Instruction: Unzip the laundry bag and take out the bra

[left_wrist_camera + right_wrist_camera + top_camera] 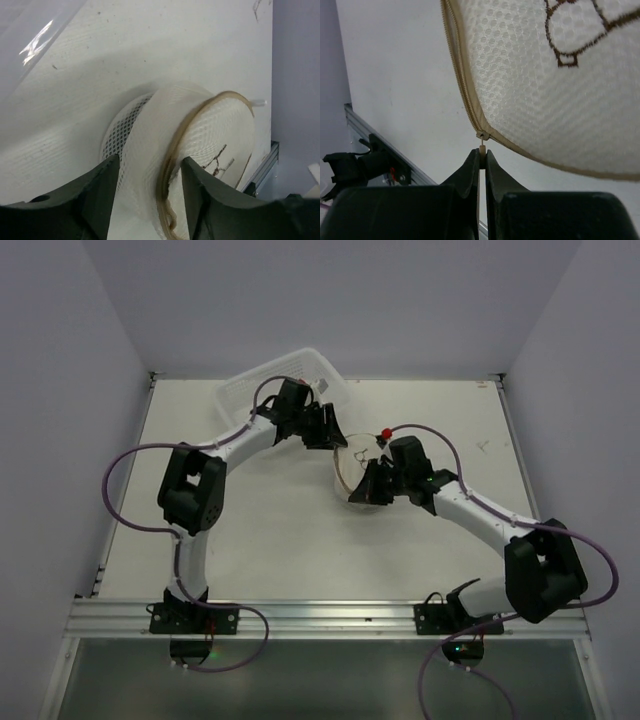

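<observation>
Next, draw zipper pull (pixel 482 146), clamped in right gripper (pixel 482 153), leftward up laundry bag (pixel 545 90) rim; steady with left gripper (pixel 150 162), parted astride.

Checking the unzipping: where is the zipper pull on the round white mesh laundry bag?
Right wrist view: the zipper pull sits at the laundry bag's tan rim, pinched in the shut right gripper.
</observation>
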Controlling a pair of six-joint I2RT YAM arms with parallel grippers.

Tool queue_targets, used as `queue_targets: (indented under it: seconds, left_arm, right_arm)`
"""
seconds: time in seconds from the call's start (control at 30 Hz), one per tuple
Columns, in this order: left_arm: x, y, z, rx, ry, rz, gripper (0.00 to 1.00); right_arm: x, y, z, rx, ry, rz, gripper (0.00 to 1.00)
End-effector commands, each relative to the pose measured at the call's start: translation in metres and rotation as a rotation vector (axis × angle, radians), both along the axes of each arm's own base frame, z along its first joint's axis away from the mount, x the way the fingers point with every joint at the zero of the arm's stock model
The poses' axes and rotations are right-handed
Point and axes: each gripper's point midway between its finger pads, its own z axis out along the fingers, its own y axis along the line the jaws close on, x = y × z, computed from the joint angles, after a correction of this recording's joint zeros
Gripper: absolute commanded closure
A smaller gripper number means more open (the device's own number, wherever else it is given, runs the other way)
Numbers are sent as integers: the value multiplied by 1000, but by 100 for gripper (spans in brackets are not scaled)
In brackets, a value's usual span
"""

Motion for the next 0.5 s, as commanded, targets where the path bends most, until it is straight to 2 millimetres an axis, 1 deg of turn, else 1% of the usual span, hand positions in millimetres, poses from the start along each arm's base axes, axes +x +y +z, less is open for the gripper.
queue_targets:
  seconds: [0.0,0.03,0.07,0.1,0.13,0.17,0.2,0.23,0.27,0.3,0.33,0.37,0.43,0.47]
  left_arm:
    - [16,0,23,-47,-13,55,42]
    - [15,3,27,-45,-17,70,24]
    - [12,9,20,-21,-2,99,18]
    - [7,14,31,-19,-12,113,12]
    - [4,20,33,-8,-13,130,7]
    - [-3,28,22,27,12,158,5]
    - [-11,35,31,28,9,175,4]
    - [-16,40,31,34,12,191,4]
    - [-29,46,16,46,60,208,4]
    - [-35,47,28,15,38,215,4]
    - [-42,47,27,-5,52,210,5]
    - [-50,43,24,-28,78,215,7]
    - [-67,39,12,-41,113,197,12]
    - [-75,32,8,-41,133,184,14]
  right_arm:
    - [12,34,28,130,-23,-1,100]
    - [16,39,31,133,-36,-2,100]
    - [19,40,31,133,-42,-10,100]
    - [24,40,32,125,-56,-24,100]
    - [28,41,34,123,-68,-30,100]
    - [30,42,35,121,-77,-36,100]
    - [33,42,35,117,-83,-44,100]
    - [36,44,37,119,-91,-44,100]
    - [37,44,37,117,-94,-48,100]
    - [38,45,38,119,-96,-49,100]
    - [39,46,38,118,-98,-50,100]
    - [39,48,37,117,-96,-49,100]
    - [39,49,35,117,-95,-49,100]
    - [39,50,35,118,-93,-48,100]
